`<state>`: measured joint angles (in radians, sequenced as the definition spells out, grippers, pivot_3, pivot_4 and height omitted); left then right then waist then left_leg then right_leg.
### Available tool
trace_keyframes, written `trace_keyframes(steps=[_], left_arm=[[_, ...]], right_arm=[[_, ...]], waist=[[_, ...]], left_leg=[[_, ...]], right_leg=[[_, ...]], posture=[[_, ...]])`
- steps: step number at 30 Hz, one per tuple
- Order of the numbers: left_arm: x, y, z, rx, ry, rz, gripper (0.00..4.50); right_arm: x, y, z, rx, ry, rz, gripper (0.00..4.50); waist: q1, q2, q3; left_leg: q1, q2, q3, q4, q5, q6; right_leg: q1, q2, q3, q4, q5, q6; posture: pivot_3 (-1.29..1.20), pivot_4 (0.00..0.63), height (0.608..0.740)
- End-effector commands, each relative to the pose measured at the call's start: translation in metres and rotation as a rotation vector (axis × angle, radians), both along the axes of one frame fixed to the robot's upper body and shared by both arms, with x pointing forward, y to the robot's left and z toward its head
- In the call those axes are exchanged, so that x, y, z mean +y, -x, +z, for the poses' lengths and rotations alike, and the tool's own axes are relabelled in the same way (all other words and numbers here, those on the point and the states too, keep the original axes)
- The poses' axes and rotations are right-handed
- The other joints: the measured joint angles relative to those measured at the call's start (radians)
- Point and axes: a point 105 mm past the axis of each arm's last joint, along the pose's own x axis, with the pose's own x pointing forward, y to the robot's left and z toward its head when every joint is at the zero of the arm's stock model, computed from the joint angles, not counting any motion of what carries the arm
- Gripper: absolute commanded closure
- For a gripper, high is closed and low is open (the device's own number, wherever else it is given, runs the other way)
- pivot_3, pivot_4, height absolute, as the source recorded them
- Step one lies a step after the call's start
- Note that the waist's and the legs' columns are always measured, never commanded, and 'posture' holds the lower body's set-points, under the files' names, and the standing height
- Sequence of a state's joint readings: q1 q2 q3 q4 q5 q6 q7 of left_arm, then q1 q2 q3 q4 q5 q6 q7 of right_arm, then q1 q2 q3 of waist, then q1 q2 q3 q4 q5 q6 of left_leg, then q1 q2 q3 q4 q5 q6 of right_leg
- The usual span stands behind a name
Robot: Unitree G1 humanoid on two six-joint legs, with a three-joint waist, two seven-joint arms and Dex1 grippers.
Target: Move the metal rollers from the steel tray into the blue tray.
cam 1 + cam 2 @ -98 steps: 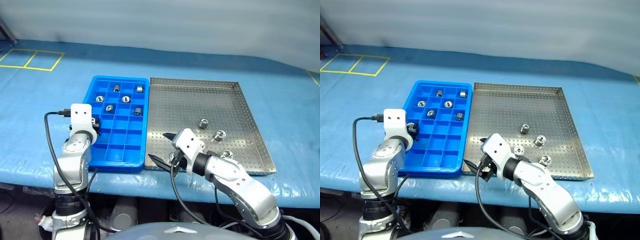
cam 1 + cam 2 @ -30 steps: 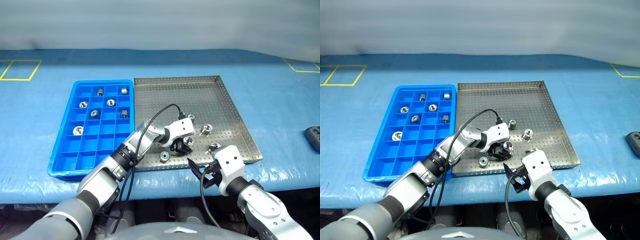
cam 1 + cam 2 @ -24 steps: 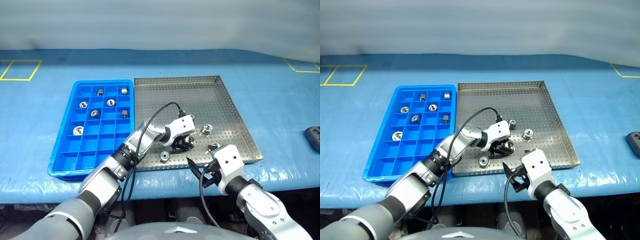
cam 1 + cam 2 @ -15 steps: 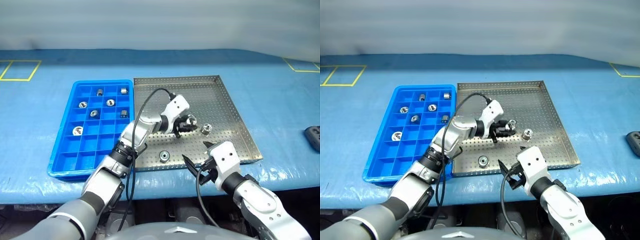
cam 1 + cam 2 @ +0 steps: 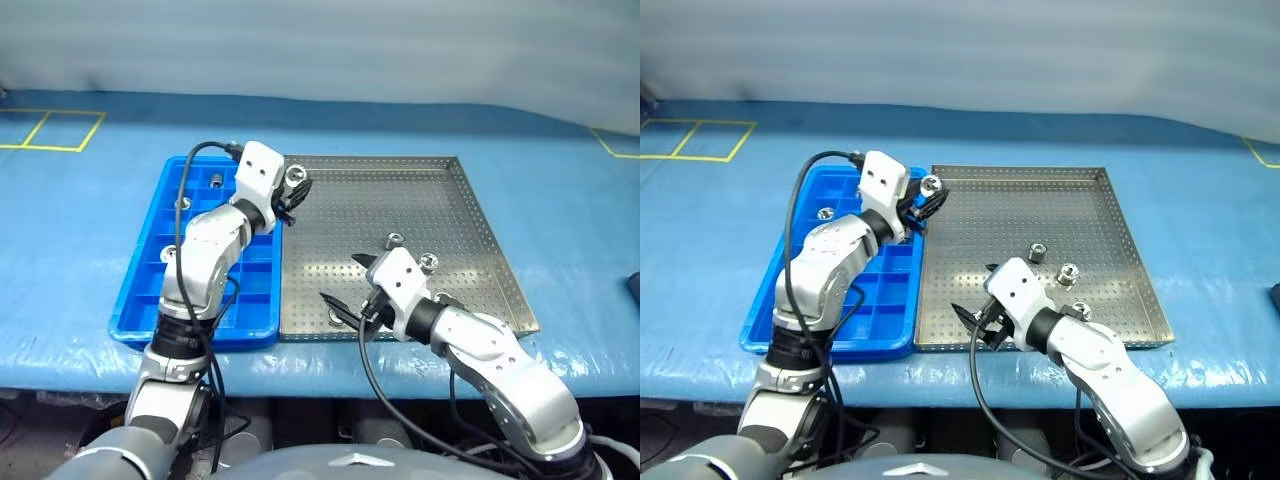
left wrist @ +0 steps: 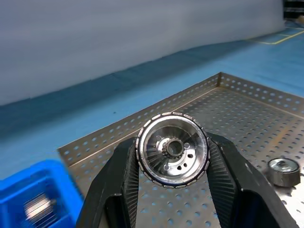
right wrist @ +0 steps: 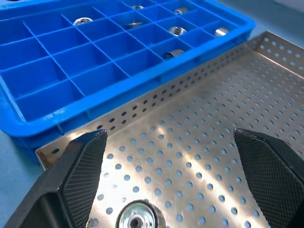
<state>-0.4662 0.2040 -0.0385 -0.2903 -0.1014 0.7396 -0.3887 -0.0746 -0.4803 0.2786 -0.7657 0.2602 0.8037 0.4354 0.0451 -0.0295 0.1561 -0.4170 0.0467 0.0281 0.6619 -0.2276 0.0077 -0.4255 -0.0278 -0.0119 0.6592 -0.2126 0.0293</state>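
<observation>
Counting near to far: our right gripper (image 5: 345, 289) gapes over one roller (image 7: 136, 221); three rollers (image 5: 1067, 273) remain in the steel tray (image 5: 450, 220); our left gripper (image 5: 291, 196) clamps a flanged roller (image 6: 172, 148); several fill the blue tray (image 5: 135, 290).

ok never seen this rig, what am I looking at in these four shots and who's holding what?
A two-armed humanoid robot. Two pictures come from its head, looking down over a blue-covered table; the other two from cameras on each wrist. On the table sit a blue tray of small compartments, some holding metal rollers, and a steel tray with loose rollers. The left hand is shut on one roller, at the border between the two trays. The right hand is open, over another roller near the steel tray's front edge.
</observation>
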Motion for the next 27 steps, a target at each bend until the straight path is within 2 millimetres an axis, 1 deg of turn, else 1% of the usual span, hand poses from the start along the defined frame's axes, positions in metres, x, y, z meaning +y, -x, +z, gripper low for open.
trace_keyframes(steps=[1, 4, 6, 10, 13, 20, 25, 27], left_arm=[[0.02, 0.014, 0.019, -0.079, -0.006, 0.085, 2.79], [0.037, 0.023, 0.012, -0.068, -0.05, 0.151, 2.79], [0.05, 0.028, 0.007, -0.046, -0.047, 0.207, 2.79], [0.064, 0.039, -0.005, -0.009, -0.052, 0.267, 2.79], [0.069, 0.048, -0.015, 0.012, -0.09, 0.29, 2.79], [0.082, 0.062, -0.035, 0.095, -0.071, 0.357, 2.79], [0.083, 0.068, -0.052, 0.167, -0.077, 0.362, 2.79], [0.08, 0.069, -0.058, 0.194, -0.071, 0.344, 2.79]], right_arm=[[0.014, -0.001, 0.009, -0.039, -0.017, 0.097, 0.0], [0.023, -0.003, 0.01, -0.042, -0.017, 0.155, 0.0], [0.028, -0.003, 0.009, -0.041, -0.015, 0.19, 0.0], [0.036, -0.003, 0.009, -0.04, -0.015, 0.243, 0.0], [0.039, -0.003, 0.008, -0.039, -0.006, 0.263, 0.0], [0.043, 0.0, 0.005, -0.03, -0.004, 0.286, 0.0], [0.044, 0.001, 0.004, -0.025, -0.007, 0.29, 0.0], [0.044, 0.002, 0.004, -0.024, -0.011, 0.29, 0.0]], waist=[[0.013, 0.0, 0.0], [0.035, 0.0, 0.0], [0.049, 0.0, 0.0], [0.072, 0.0, 0.0], [0.088, 0.0, 0.0], [0.114, 0.0, 0.0], [0.126, 0.0, 0.0], [0.131, 0.001, 0.0]], left_leg=[[0.0, 0.0, 0.0, 0.0, 0.0, 0.0], [0.0, 0.0, -0.001, 0.0, 0.0, 0.0], [0.0, 0.0, -0.001, 0.0, 0.0, 0.0], [0.0, 0.0, -0.001, 0.0, 0.0, 0.0], [0.0, 0.0, -0.001, 0.0, 0.0, 0.0], [-0.001, 0.0, -0.002, 0.0, 0.0, 0.0], [-0.001, 0.0, -0.002, 0.0, 0.0, 0.0], [-0.001, 0.0, -0.002, 0.0, 0.0, 0.0]], right_leg=[[0.0, 0.0, 0.0, 0.0, 0.0, 0.0], [0.0, 0.0, -0.001, 0.0, 0.0, 0.0], [0.0, 0.0, -0.001, 0.0, -0.001, -0.001], [0.0, 0.0, -0.001, 0.0, -0.001, -0.002], [0.0, -0.001, -0.002, 0.0, -0.003, -0.005], [0.0, -0.001, -0.003, 0.0, -0.004, -0.006], [0.0, -0.001, -0.003, 0.0, -0.004, -0.007], [-0.001, -0.001, -0.003, 0.0, -0.004, -0.007]], posture=[[0.27, 0.15, 0.74], [0.32, 0.15, 0.74], [0.33, 0.15, 0.74], [0.36, 0.15, 0.74], [0.37, 0.15, 0.74], [0.39, 0.15, 0.74], [0.39, 0.15, 0.74], [0.38, 0.15, 0.74]])
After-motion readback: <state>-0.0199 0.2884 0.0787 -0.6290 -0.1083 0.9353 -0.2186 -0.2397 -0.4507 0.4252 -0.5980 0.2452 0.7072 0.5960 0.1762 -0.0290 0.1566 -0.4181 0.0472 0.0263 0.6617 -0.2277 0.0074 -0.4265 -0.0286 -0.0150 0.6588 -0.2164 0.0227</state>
